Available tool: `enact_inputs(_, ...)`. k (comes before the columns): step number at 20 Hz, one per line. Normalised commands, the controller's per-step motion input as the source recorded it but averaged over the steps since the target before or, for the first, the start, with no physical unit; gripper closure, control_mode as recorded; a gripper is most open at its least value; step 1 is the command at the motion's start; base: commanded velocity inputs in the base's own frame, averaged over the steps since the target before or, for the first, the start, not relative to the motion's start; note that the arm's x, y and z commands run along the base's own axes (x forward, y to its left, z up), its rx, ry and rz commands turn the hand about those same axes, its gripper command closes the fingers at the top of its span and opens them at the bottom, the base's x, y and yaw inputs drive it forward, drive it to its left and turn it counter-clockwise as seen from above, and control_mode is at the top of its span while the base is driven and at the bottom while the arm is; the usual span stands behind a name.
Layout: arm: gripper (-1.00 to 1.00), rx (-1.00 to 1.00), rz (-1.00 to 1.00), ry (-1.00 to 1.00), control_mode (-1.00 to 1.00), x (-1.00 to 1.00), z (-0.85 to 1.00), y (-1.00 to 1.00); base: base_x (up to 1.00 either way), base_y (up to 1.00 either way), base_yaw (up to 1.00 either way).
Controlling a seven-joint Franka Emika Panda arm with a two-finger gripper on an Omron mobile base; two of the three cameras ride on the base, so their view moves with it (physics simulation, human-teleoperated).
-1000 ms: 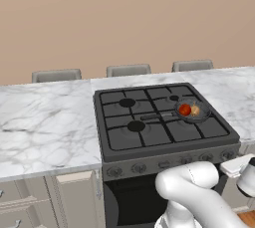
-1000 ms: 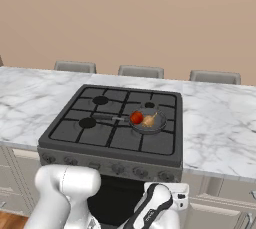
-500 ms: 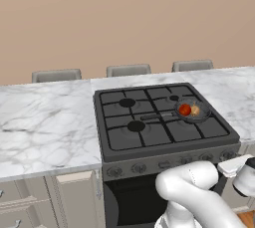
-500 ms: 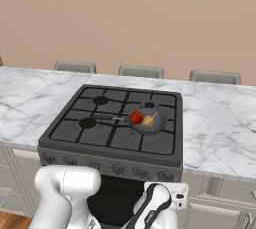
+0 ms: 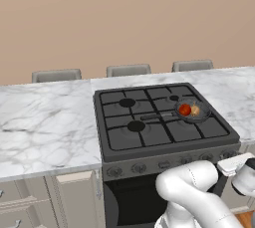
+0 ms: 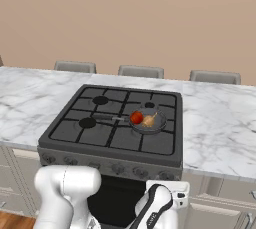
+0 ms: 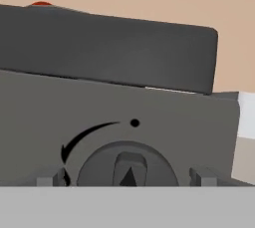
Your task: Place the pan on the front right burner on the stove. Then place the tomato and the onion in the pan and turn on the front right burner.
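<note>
One pan [image 5: 193, 112], one tomato [image 5: 185, 109], one onion [image 5: 195, 109] counted on stove [image 5: 164, 145]. Hand [image 7: 128, 176] spread open, knob [image 7: 128, 168] framed at 6 o'clock; stove front at 9.

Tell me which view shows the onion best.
Right base view: the onion lies unobstructed in the pan beside the tomato, stalk tip visible. In the left base view the onion sits partly behind the tomato.
</note>
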Motion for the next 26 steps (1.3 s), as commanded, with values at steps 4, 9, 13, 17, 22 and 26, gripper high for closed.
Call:
enact_inputs(4, -1.0, -0.01, -0.01, -0.03, -1.0, 0.13, -0.02, -0.05, 0.0, 0.0, 0.0)
enact_inputs(9, 1.0, -0.01, -0.01, -0.02, -1.0, 0.11, -0.03, 0.0, 0.0, 0.0, 0.0)
enact_inputs(13, 1.0, -0.02, -0.01, -0.03, -1.0, 0.09, 0.0, 0.0, 0.0, 0.0, 0.0)
enact_inputs(17, 1.0, -0.05, -0.02, -0.08, -1.0, 0.0, 0.0, 0.03, 0.0, 0.0, 0.0)
enact_inputs(22, 1.0, -0.09, -0.03, -0.09, -1.0, 0.0, 0.0, 0.11, 0.0, 0.0, 0.0)
enact_inputs(26, 1.0, -0.13, 0.0, -0.07, -1.0, 0.0, 0.0, 0.0, 0.0, 0.0, 0.0)
